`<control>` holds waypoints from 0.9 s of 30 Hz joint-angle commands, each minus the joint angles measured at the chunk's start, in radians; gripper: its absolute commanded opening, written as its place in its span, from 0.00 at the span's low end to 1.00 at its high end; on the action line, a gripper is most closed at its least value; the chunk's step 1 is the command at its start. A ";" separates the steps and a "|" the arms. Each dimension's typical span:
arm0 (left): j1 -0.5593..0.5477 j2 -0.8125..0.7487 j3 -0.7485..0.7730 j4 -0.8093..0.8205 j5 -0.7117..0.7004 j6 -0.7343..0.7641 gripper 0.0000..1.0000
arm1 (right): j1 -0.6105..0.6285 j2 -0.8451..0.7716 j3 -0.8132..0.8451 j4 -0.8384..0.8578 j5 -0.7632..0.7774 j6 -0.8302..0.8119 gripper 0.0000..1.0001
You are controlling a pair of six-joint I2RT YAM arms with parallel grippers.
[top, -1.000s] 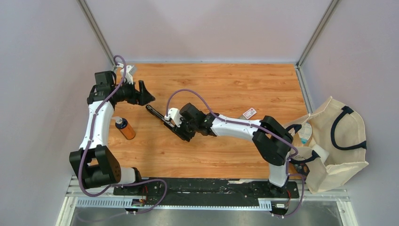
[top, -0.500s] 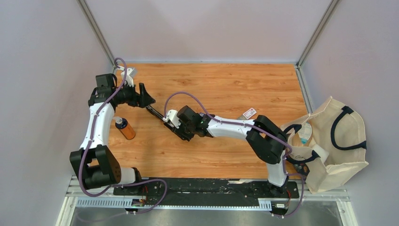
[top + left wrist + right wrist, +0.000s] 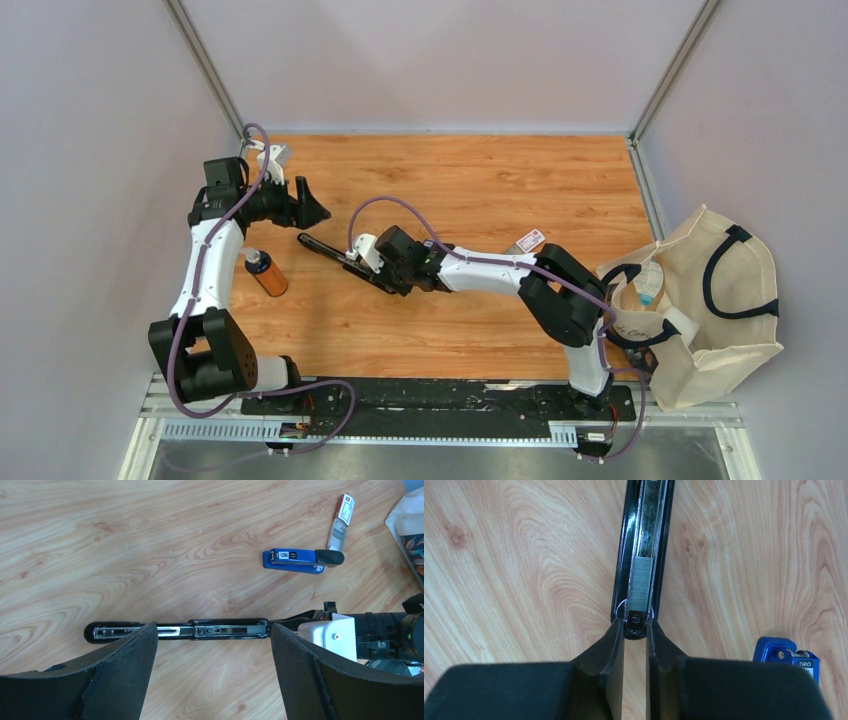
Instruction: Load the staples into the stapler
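Observation:
A long black stapler (image 3: 335, 256) lies opened flat on the wooden table. It also shows in the left wrist view (image 3: 200, 630). A grey strip of staples (image 3: 642, 584) sits in its metal channel (image 3: 644, 540). My right gripper (image 3: 635, 625) is shut on the near end of the stapler, one fingertip on each side; it shows in the top view (image 3: 378, 272) too. My left gripper (image 3: 213, 630) is open and empty, its jaws wide apart just short of the stapler's far half (image 3: 310, 207). The small white staple box with the red label (image 3: 342, 517) lies apart (image 3: 531, 240).
A small blue stapler (image 3: 302, 560) lies next to the staple box and shows in the right wrist view (image 3: 786, 655). An orange bottle (image 3: 266, 273) stands by the left arm. A cloth bag (image 3: 715, 300) hangs off the table's right edge.
My right gripper has slid the black stapler left, turning it flatter across the table. My left gripper held still.

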 commanded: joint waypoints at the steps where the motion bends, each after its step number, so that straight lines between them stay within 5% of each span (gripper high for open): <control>1: 0.010 -0.022 -0.005 0.027 0.023 -0.011 0.91 | 0.006 0.015 0.023 0.018 0.019 -0.016 0.08; 13: 0.010 0.036 -0.016 0.077 0.050 -0.058 0.91 | -0.108 -0.138 -0.134 -0.076 0.005 -0.102 0.08; 27: -0.050 0.327 0.062 0.122 0.017 -0.086 0.91 | -0.108 -0.144 -0.238 -0.145 -0.081 -0.129 0.07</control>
